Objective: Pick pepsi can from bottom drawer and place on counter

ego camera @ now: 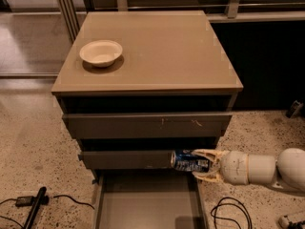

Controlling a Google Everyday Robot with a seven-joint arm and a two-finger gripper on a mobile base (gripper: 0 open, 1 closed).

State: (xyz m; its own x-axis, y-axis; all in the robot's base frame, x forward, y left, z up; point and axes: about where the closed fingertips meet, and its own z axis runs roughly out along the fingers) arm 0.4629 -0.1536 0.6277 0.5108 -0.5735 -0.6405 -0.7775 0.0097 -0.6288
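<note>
The pepsi can (188, 161), dark blue with light markings, lies sideways in my gripper (204, 165), which is shut on it. The gripper reaches in from the right and holds the can in the air above the open bottom drawer (143, 204), level with the front of the middle drawer. The bottom drawer is a shallow grey tray pulled out at the lower middle, and its floor is bare. The counter (162, 51) is the glossy tan top of the cabinet, well above the can.
A white bowl (100, 52) sits on the counter's left part. Two grey drawer fronts (143, 125) stand closed below the counter. Black cables (228, 211) and a dark tool (33, 209) lie on the speckled floor.
</note>
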